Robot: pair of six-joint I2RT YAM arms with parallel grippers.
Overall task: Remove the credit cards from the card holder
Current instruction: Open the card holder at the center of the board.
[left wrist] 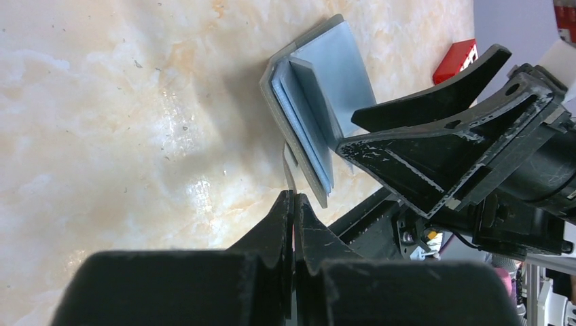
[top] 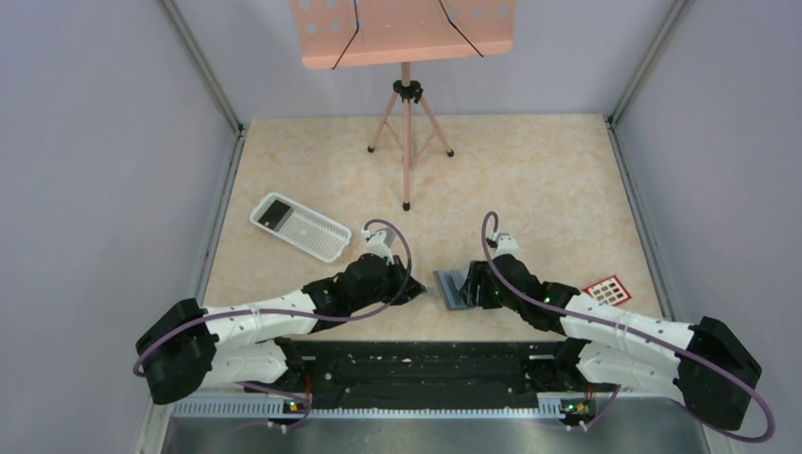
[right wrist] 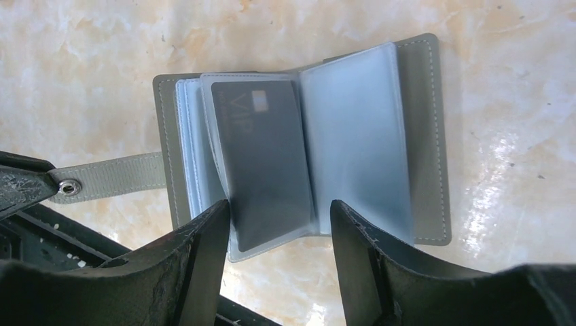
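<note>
Grey card holder [right wrist: 424, 136] open, its strap [right wrist: 122, 178] pinched between left fingers [left wrist: 275, 227].

This looks like a robot test cell in a lab: plain pale walls [top: 95, 142] enclose a marble-patterned table [top: 530, 170], a pink perforated board [top: 407, 28] stands on a tripod [top: 407, 123] at the far side, and two robot arms [top: 255, 326] are bolted at the near edge.

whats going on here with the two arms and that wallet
The left gripper is shut on the strap of the card holder, holding it up over the table. The right gripper hangs open over the open holder, where a dark card sits in a clear sleeve. A red card lies on the table to the right.
</note>
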